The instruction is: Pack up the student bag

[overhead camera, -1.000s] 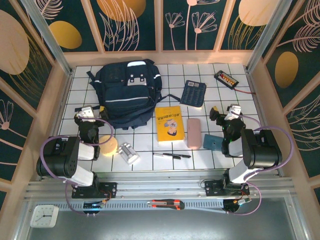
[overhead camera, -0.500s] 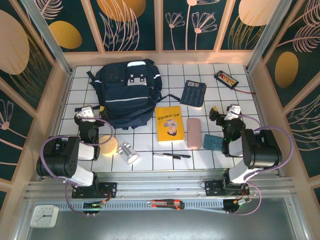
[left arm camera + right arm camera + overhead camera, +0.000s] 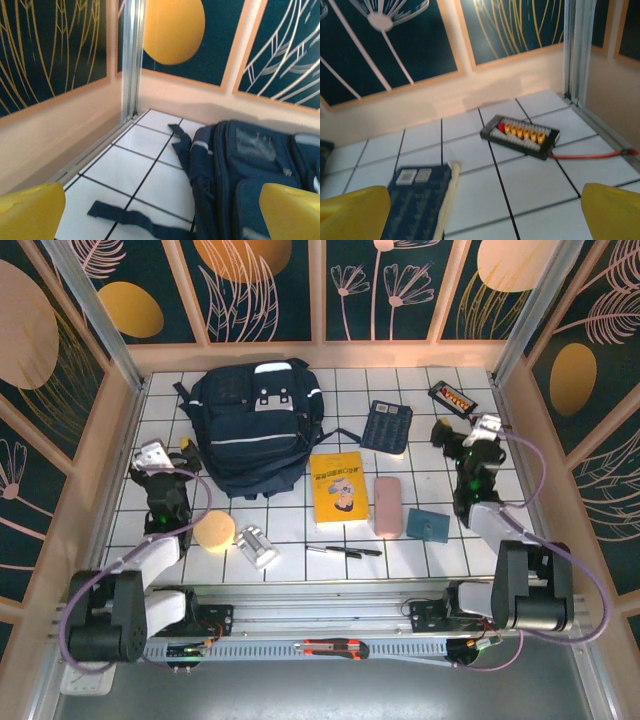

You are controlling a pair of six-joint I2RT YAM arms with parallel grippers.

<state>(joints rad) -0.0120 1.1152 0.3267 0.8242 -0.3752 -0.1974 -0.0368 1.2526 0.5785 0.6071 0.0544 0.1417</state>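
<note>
The student bag, a large dark navy backpack with a pale stripe and a grey patch, lies at the back left of the tiled table. In the left wrist view the bag sits to the right, with a loose strap on the tiles. My left gripper hovers just left of the bag, open and holding nothing. Its yellow fingertips stand wide apart. My right gripper is open at the back right, its yellow fingertips wide apart over bare tile. A dark book lies to its left.
A yellow book, pink case, teal card, pens, round yellow disc and silver cylinder lie mid-table. A black connector board with red wire sits near the back right wall. Walls close in on both sides.
Both arms have stretched away from their bases. The left gripper moved left and back beside the bag; the right moved back toward the connector board. Both stayed open.
</note>
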